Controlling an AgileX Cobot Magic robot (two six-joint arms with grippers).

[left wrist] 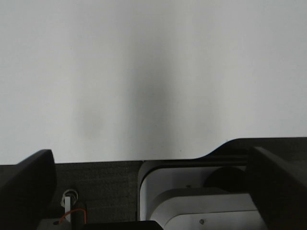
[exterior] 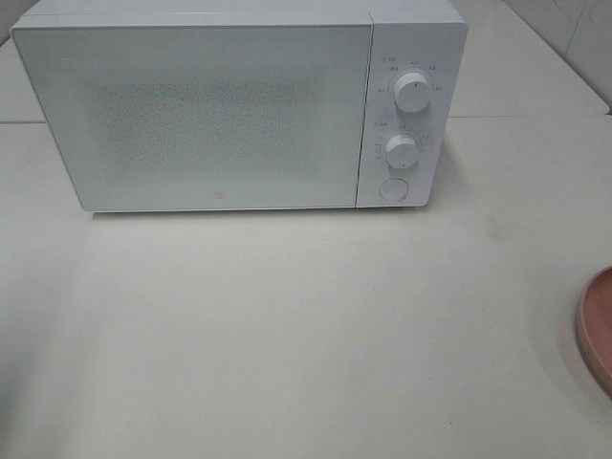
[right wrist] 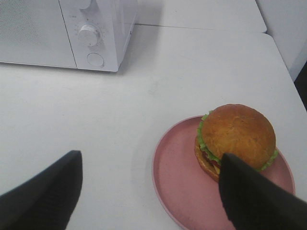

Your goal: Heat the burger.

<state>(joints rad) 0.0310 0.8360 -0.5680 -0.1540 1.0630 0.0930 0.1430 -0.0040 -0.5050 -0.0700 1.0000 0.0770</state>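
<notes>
A white microwave stands at the back of the white table, its door shut, with two knobs and a round button on its panel. The burger sits on a pink plate near the table's right edge — well apart from the microwave. The right gripper hovers above the plate, jaws spread wide and empty. The left gripper is also wide open, holding nothing — just the table's bare front edge and the floor beyond beneath it.

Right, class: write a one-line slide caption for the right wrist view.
Open right claw above a burger on a pink plate, closed microwave behind.
</notes>
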